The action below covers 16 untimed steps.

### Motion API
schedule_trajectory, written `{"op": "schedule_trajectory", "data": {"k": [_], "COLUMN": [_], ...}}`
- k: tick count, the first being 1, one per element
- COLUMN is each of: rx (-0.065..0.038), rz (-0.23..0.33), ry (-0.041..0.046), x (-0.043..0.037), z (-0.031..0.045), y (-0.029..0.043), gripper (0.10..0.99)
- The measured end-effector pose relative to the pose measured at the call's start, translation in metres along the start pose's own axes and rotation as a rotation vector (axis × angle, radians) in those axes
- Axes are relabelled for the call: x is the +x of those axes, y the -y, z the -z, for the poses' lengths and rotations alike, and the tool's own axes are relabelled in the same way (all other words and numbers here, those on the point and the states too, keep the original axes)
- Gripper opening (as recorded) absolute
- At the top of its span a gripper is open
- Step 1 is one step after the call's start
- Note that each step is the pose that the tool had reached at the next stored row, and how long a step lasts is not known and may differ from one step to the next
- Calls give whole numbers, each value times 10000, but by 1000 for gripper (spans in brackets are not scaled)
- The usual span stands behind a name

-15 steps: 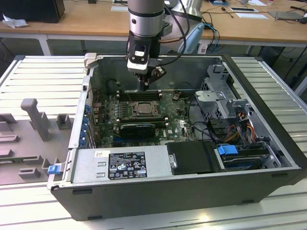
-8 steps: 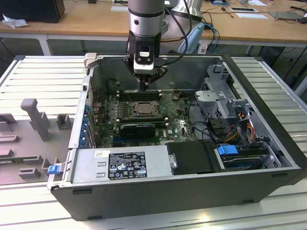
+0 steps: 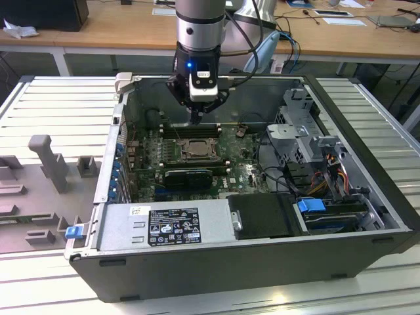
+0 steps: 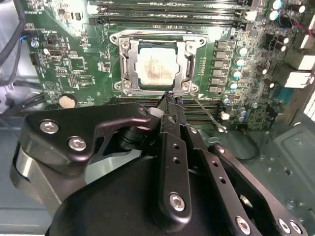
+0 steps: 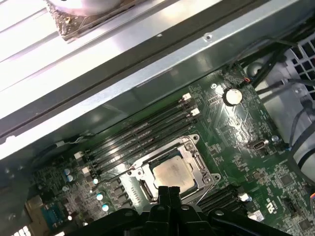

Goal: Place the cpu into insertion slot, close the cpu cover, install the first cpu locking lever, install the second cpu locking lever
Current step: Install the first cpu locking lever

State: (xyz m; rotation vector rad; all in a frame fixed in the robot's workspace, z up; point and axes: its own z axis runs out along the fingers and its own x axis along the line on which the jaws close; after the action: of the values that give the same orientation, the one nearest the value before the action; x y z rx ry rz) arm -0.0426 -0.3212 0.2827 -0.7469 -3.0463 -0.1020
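The cpu lies flat in the insertion slot of the green motherboard, silvery top up. The cpu cover lies down over it, and its window frames the chip. A thin metal locking lever sticks out from the socket's corner across the memory slots. My gripper is shut with nothing visible between its fingers; its tip hovers at the socket edge beside that lever's base. In the first wrist view the gripper sits just off the cpu. In the exterior view the gripper hangs over the socket.
Long black memory slots flank the socket on two sides. A black graphics card and the power supply lie nearer the case front. A drive cage and cables stand at the exterior view's right. The case wall is close.
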Motion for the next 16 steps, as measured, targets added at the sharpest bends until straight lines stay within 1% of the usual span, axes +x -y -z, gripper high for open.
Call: {"op": "schedule_trajectory", "data": {"k": [1, 9, 12, 16], "rx": [4, 22, 30, 37], "rz": [200, 1135, 1588, 1990], "ry": [-13, -71, -99, -124], "x": [0, 0, 0, 0], "z": [0, 0, 0, 0], "y": [0, 0, 0, 0], "gripper": [106, 106, 106, 106]}}
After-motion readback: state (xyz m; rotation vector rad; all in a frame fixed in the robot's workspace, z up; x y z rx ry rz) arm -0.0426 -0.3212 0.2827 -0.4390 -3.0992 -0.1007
